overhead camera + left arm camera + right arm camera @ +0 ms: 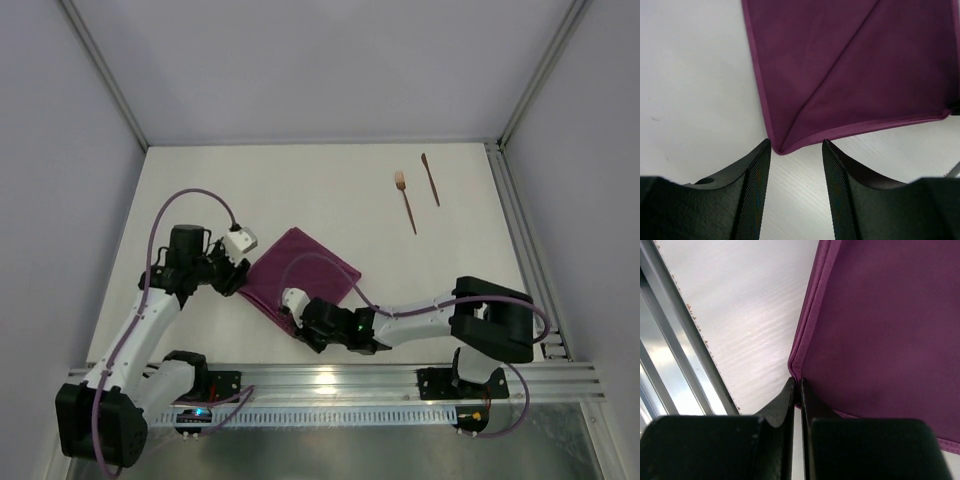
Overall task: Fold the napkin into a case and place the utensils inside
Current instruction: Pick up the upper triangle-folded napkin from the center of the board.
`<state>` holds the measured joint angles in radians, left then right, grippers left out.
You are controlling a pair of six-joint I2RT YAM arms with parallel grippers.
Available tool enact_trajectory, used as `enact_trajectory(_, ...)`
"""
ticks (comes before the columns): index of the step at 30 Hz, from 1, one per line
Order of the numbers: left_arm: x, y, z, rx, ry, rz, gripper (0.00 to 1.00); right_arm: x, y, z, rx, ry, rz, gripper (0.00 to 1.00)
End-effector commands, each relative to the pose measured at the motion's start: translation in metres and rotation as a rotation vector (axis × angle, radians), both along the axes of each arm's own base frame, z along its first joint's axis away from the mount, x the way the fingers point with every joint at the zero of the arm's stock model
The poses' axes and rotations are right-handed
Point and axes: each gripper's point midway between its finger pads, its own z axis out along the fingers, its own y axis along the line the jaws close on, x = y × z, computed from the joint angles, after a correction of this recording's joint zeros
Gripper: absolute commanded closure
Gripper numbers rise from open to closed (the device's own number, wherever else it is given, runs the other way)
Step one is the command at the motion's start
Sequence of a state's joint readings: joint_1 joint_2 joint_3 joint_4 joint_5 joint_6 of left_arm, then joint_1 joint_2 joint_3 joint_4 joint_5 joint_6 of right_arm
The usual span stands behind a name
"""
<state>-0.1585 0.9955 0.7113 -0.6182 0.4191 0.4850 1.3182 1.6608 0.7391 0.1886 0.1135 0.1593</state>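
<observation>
Closest to the right wrist lens: two black fingers (785,405) of the right end effector (796,384), pressed almost together, pinching a hemmed corner of the napkin (880,330). Closest to the left wrist lens: left end effector (796,146), fingers (757,185) set wide apart, ribbed pads facing inward, another napkin corner just at the mouth of the gap, not gripped. Touching the counter or hovering above it: cannot tell.

Napkin magenta-purple, flat on the white counter (300,190), near the front edge between the two arms, turned cornerwise in the top view. Folded over: doubled hem along the edge by the right fingers, diagonal crease running up from the corner by the left fingers. Number of layers hard to make out. Not yet a narrow case, only a roughly square fold.

Fork (406,200) and knife (430,179) outside the cloth, on bare counter toward the far right, well apart from it, side by side without touching, tines pointing away from the arms. Knife detail too small to read.

Near napkin corner hidden under the right wrist in the top view. Far part of the cloth cut off in both wrist views. Aluminium rail (670,340) just beyond the counter edge beside the pinched corner.
</observation>
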Motion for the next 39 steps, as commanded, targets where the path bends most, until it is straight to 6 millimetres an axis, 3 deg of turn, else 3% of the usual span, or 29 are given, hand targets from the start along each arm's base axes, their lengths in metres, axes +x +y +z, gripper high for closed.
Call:
enact_trajectory(1,0.002,-0.032,0.023,-0.121,-0.175,-0.219,0.52,0.002,0.004,0.025,0.125,0.072,-0.009,0.96)
enact_trajectory(8,0.003,-0.063,0.022,-0.12,-0.339,-0.421,0.41,0.019,-0.008,0.038,0.201,0.14,-0.032,0.96)
enact_trajectory(13,-0.016,-0.096,-0.001,-0.064,-0.422,-0.621,0.3,0.032,-0.013,0.051,0.248,0.16,-0.06,0.96)
enact_trajectory(18,-0.038,-0.126,-0.003,-0.026,-0.509,-0.804,0.19,0.039,-0.018,0.06,0.282,0.174,-0.084,0.96)
enact_trajectory(22,-0.047,-0.131,-0.005,-0.043,-0.526,-0.85,0.16,0.044,-0.021,0.061,0.301,0.179,-0.096,0.96)
enact_trajectory(31,-0.065,-0.13,-0.041,-0.006,-0.427,-0.959,0.15,0.05,-0.019,0.069,0.325,0.175,-0.087,0.96)
enact_trajectory(39,-0.042,-0.133,-0.057,0.063,-0.44,-0.922,0.21,0.051,-0.018,0.083,0.367,0.154,-0.065,0.96)
